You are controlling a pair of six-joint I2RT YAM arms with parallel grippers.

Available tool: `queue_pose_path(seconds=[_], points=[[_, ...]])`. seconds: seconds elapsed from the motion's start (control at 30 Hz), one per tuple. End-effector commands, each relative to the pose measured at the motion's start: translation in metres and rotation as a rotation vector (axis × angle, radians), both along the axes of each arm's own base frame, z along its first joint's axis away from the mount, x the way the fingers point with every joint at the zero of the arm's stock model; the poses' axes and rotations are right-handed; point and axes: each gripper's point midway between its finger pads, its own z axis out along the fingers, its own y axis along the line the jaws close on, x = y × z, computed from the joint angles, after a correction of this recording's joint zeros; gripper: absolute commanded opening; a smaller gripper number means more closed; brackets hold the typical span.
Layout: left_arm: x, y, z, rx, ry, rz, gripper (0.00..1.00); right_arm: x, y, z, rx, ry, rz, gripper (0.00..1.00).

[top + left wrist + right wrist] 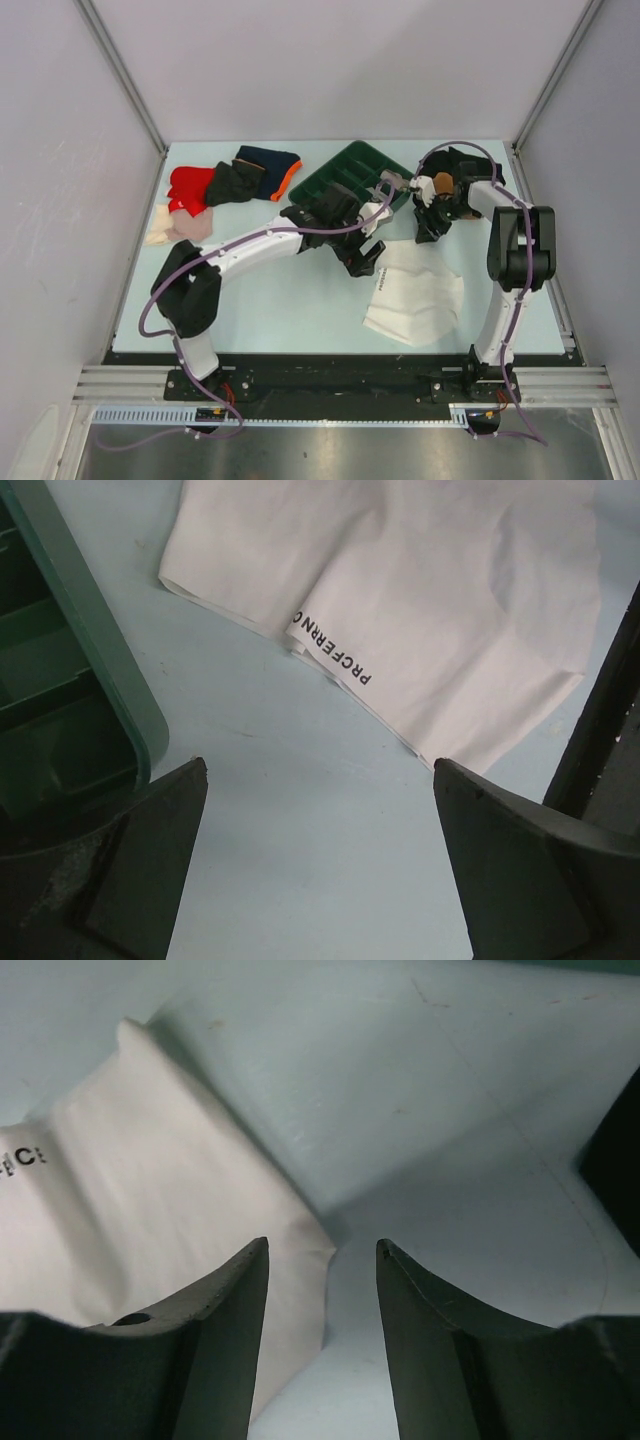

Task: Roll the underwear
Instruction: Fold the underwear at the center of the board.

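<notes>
I see the underwear flat on the counter, at 5 o'clock from my wide-open left claw; the right claw, half open, hovers nearer.

Close view from the right wrist, looking down past the right gripper onto a pale blue table. Two dark fingers rise from the bottom edge with a gap between them, holding nothing. The underwear, white and softly creased, lies flat on the table and fills the left half. One pointed corner of it reaches into the gap between the fingers, and the left finger overlaps the cloth. Black printed letters show at the far left edge, cut off. A dark shape sits at the right edge, unclear.
</notes>
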Motion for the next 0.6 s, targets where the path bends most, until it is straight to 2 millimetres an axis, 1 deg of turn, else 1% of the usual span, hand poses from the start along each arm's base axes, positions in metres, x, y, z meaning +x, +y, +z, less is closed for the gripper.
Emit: queue_pose_path(seconds=[0.0, 0.1, 0.13, 0.2, 0.27, 0.37, 0.47, 0.57], points=[[0.016, -0.008, 0.016, -0.023, -0.061, -0.021, 0.99, 0.017, -0.002, 0.001, -0.002, 0.015, -0.024, 0.51], [0.017, -0.008, 0.013, -0.016, -0.06, -0.027, 0.99, 0.012, 0.0, -0.003, 0.01, 0.044, -0.009, 0.49], [0.018, -0.008, 0.014, -0.017, -0.06, -0.027, 0.99, 0.006, 0.014, -0.004, 0.013, 0.056, 0.037, 0.49], [0.019, -0.009, 0.013, -0.021, -0.063, -0.031, 0.99, -0.004, 0.018, -0.007, 0.026, 0.111, 0.059, 0.48], [0.021, -0.01, 0.012, -0.023, -0.065, -0.034, 1.0, -0.007, 0.021, -0.009, 0.026, 0.13, 0.079, 0.46], [0.024, -0.013, 0.011, -0.03, -0.062, -0.04, 0.99, -0.01, 0.02, -0.011, 0.02, 0.145, 0.08, 0.45], [0.028, -0.016, 0.012, -0.032, -0.063, -0.043, 0.99, -0.011, 0.016, -0.018, -0.003, 0.168, 0.068, 0.43], [0.027, -0.016, 0.011, -0.033, -0.053, -0.044, 0.99, -0.011, 0.012, -0.024, -0.031, 0.178, 0.058, 0.41]])
